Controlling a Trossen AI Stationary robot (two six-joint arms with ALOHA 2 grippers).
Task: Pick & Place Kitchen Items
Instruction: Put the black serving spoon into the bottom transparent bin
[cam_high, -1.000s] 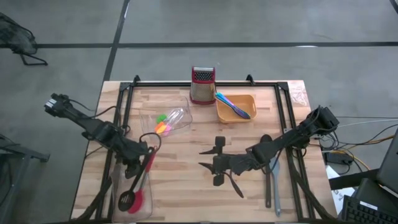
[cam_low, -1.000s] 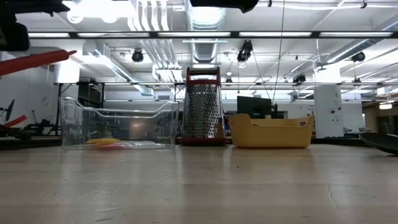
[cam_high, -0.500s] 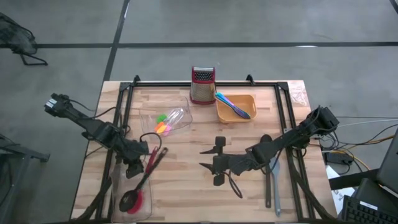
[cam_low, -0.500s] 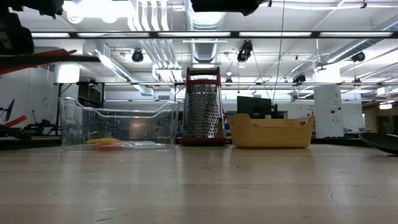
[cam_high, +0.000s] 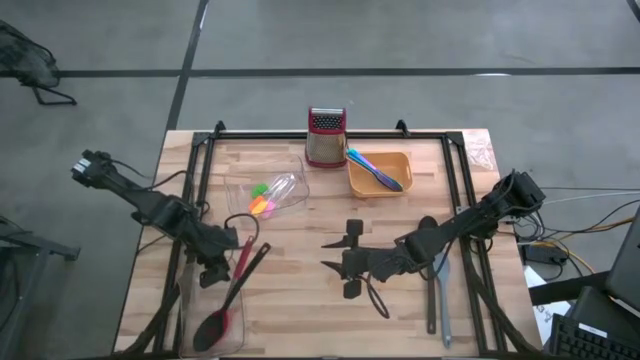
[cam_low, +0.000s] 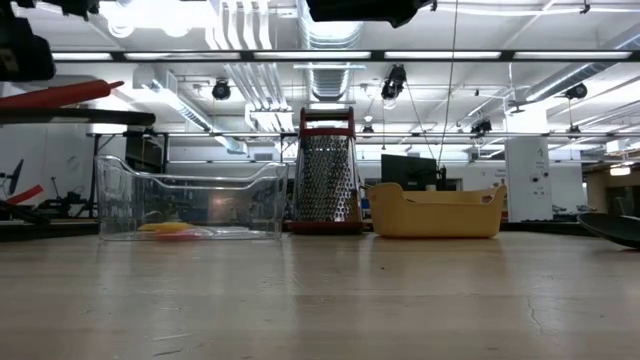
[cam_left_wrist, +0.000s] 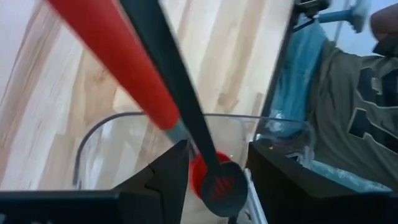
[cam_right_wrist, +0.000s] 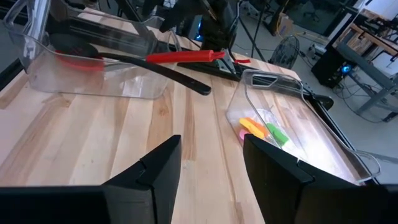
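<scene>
Here, the left gripper (cam_high: 215, 268) has its fingers parted, gripping nothing, above a clear plastic tub (cam_high: 190, 300). A glossy red spoon (cam_high: 232, 290) and a matte black slotted spatula (cam_high: 238, 283) lean inside, heads down. The right gripper (cam_high: 352, 262) hovers open over pale wood grain.
</scene>
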